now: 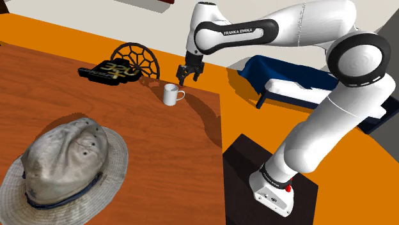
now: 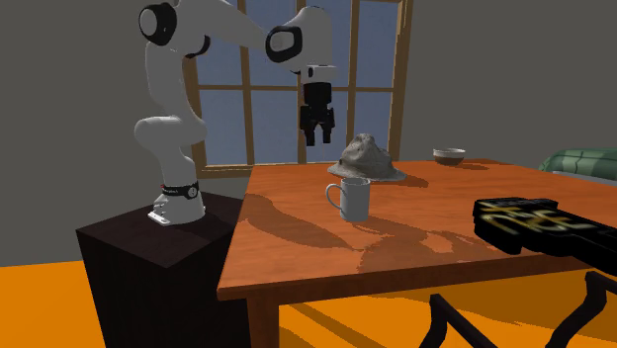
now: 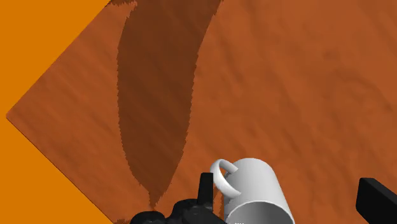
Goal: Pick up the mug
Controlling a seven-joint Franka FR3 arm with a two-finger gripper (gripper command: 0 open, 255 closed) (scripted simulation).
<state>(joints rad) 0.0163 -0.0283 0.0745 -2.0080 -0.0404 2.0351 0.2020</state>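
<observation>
At the near end of the shoulder view, a dark box stand (image 1: 244, 178) carries the white arm's base. It sits off the table edge, well apart from the mug (image 1: 171, 94). On the wooden table (image 1: 166, 147) a floppy grey hat (image 1: 64, 169) lies crown up, also well apart from the mug, on the camera's side of it. In the second exterior view a small bowl (image 2: 449, 155) sits even farther from the mug than the hat does.

Mug: white, upright on the table, handle toward the shoulder view's right. It stands near the table's far edge in that view. Nothing touches it.

End effector (image 1: 190, 75): black, fingers pointing down, hanging in the air above the mug and slightly to one side. The second exterior view shows a clear gap down to the rim. Fingers (image 3: 205, 191) are spread wide. In the wrist view the mug's rim and handle lie between them, with no contact. The arm's shadow falls on the table beside the mug.

Past the mug, a flat black object with yellow lettering (image 1: 109, 71) lies on the table, near the mug, on the shoulder view's left of it. Behind that is a dark round-backed chair (image 1: 136, 59). Farther beyond the mug, on the shoulder view's right, is a dark blue couch or bed (image 1: 288, 75), cannot tell which, on the orange floor (image 1: 238, 118). In the second exterior view a paned window (image 2: 242, 119) sits in the grey wall far behind the mug.
</observation>
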